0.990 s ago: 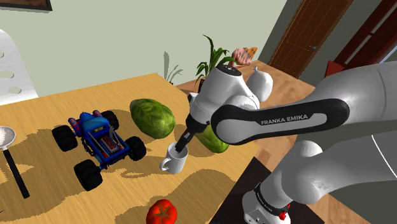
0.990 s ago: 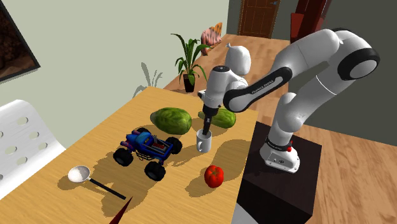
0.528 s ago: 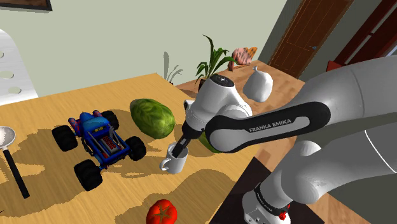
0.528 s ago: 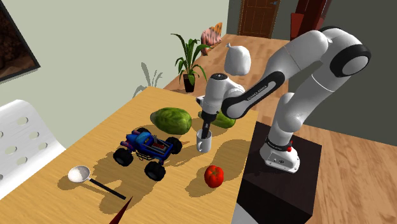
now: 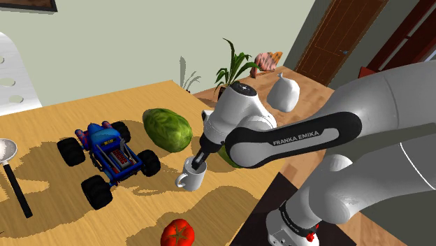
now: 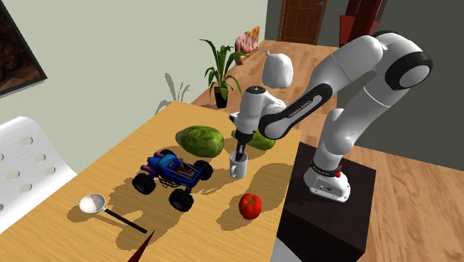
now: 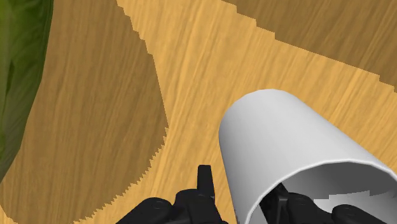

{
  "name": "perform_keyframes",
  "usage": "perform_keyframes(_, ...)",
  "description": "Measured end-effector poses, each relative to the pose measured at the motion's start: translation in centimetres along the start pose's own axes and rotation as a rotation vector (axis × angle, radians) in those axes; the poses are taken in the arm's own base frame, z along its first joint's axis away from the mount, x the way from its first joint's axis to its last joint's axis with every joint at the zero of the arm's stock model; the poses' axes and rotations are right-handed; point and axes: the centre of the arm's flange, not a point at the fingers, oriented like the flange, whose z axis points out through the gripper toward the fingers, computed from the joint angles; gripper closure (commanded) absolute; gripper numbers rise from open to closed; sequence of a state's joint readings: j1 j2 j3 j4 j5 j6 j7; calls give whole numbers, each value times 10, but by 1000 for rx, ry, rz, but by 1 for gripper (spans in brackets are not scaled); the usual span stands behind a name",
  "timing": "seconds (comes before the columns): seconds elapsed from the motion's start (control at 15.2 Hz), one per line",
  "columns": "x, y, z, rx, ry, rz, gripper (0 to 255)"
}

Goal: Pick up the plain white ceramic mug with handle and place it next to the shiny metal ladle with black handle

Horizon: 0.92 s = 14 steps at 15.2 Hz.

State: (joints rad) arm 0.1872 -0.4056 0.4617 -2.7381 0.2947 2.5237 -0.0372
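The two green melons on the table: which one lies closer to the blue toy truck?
The left melon in the shoulder view, right beside the blue toy truck. The other melon lies past the white mug, partly behind the arm.

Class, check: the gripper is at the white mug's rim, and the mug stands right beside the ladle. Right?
No. The gripper is at the rim of the white mug, but the ladle lies far off, beyond the toy truck; see the second exterior view.
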Motion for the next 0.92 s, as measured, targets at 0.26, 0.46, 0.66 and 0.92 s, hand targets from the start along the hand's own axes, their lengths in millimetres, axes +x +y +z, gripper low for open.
perform_keyframes(0.26,0,0,0,0,0,0,255)
perform_keyframes(0.46,0,0,0,0,0,0,255)
perform_keyframes(0.66,1,-1,-5,0,0,0,255)
perform_keyframes(0.92,5,-1,-25,0,0,0,255)
